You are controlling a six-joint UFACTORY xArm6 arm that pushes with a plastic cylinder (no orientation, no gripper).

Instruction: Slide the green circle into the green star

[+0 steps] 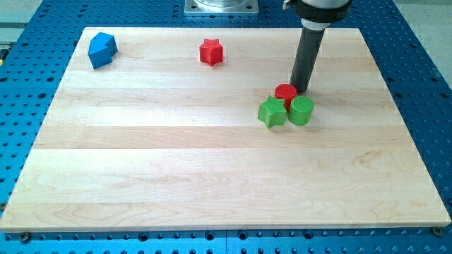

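Note:
The green circle [301, 110] sits right of centre on the wooden board [176, 169], touching the green star [272, 112] on its left. A red circle [285, 92] sits just above and between them, touching both. My tip [301, 89] is at the red circle's right edge, just above the green circle.
A red star [210, 51] lies near the board's top, left of centre. A blue block [102, 49] of irregular shape lies at the top left corner. The arm's base mount [221, 6] is at the view's top. A blue perforated table [417, 85] surrounds the board.

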